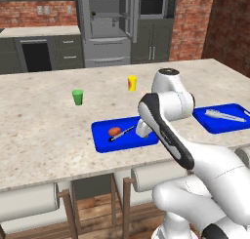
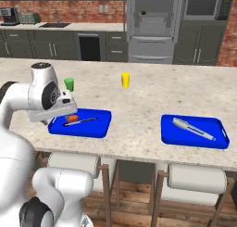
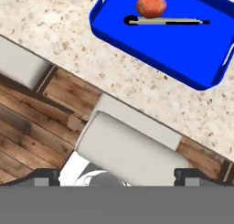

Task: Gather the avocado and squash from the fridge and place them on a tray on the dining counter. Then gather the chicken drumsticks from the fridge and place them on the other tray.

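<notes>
One squash (image 3: 151, 5), small, rounded, likely firm and prone to roll, lies in the tray (image 3: 183, 58) at twelve o'clock in your hand view; gripper spread empty, so pinch across its middle.

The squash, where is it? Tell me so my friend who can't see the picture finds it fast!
Look at the long speckled dining counter with two blue trays. The squash lies in the tray nearer the green cup, not the one holding only a grey utensil. It is the small orange-red ball beside a thin grey-and-black tool, the only round thing there.
</notes>
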Tool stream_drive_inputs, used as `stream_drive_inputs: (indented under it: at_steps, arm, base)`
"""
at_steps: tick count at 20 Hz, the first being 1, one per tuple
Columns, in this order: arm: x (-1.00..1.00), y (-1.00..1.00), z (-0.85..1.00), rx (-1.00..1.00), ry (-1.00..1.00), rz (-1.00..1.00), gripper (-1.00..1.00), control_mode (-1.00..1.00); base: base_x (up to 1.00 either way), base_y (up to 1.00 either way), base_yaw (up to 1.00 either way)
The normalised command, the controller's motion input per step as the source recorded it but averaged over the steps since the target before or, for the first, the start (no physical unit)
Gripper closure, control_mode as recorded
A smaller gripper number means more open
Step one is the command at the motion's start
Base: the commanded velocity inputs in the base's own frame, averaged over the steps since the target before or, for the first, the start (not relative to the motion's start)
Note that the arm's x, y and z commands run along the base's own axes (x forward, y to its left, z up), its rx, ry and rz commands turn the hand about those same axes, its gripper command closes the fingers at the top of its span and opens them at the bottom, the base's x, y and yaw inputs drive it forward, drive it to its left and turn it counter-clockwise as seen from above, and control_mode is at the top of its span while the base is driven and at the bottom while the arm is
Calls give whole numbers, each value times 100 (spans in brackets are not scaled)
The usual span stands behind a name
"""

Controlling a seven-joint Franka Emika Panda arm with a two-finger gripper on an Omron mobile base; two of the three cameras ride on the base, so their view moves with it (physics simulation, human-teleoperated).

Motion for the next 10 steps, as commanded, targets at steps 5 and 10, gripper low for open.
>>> stream_drive_inputs:
  at_steps: [5, 10]
  arm:
    - [-93, -30, 22, 0, -8, -10, -100, -100]
    - [-89, -20, -2, 0, -12, -7, -100, -100]
  base:
    - [0, 0, 0]
    - [0, 0, 0]
